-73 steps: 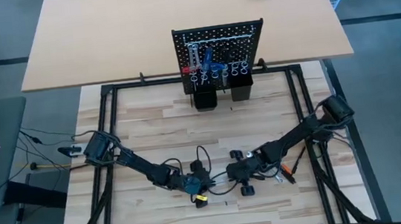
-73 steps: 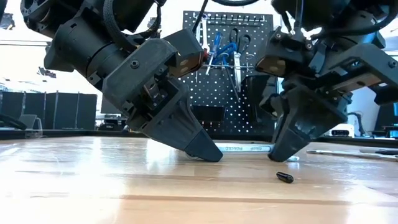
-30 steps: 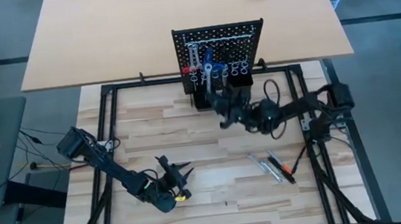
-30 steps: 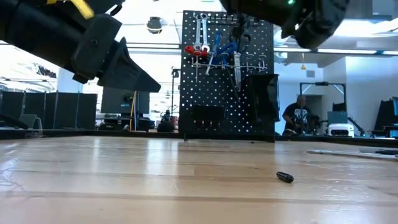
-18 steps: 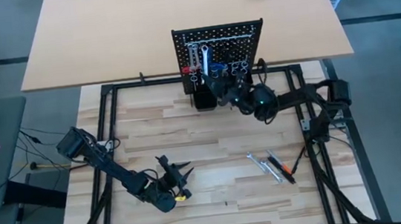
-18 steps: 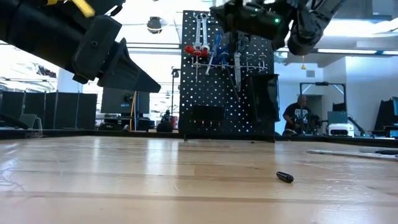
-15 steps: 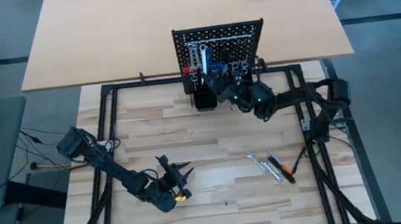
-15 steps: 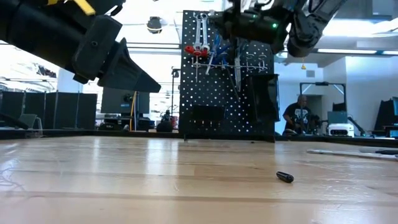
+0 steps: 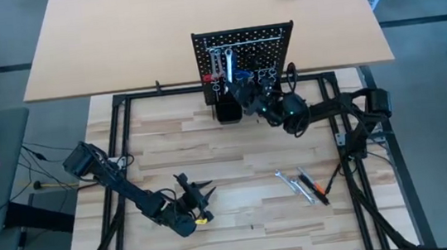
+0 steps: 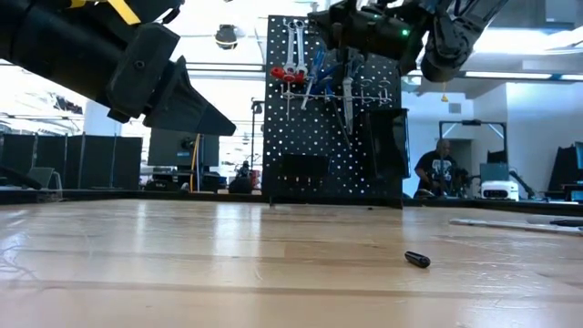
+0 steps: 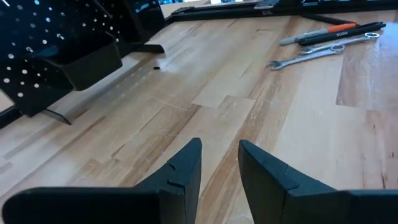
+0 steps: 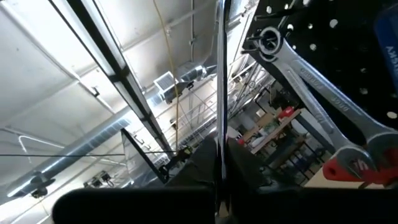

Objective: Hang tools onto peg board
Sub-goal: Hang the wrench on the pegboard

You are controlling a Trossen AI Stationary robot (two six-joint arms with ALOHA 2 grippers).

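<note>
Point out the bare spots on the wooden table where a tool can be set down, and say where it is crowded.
Free: the wide middle of the table, between the peg board and the left gripper, and the left strip beside the frame rail. Crowded: the foot of the board, where the right gripper works, and the right front, where two wrenches and pens lie.

One peg board [image 9: 242, 41] up, two black cups [image 9: 228, 109] at its base. Two arms in play, and four loose tools [image 9: 305, 185] lie on the bench [image 9: 209, 143]: two silver wrenches [image 11: 305, 55] and two pens.
</note>
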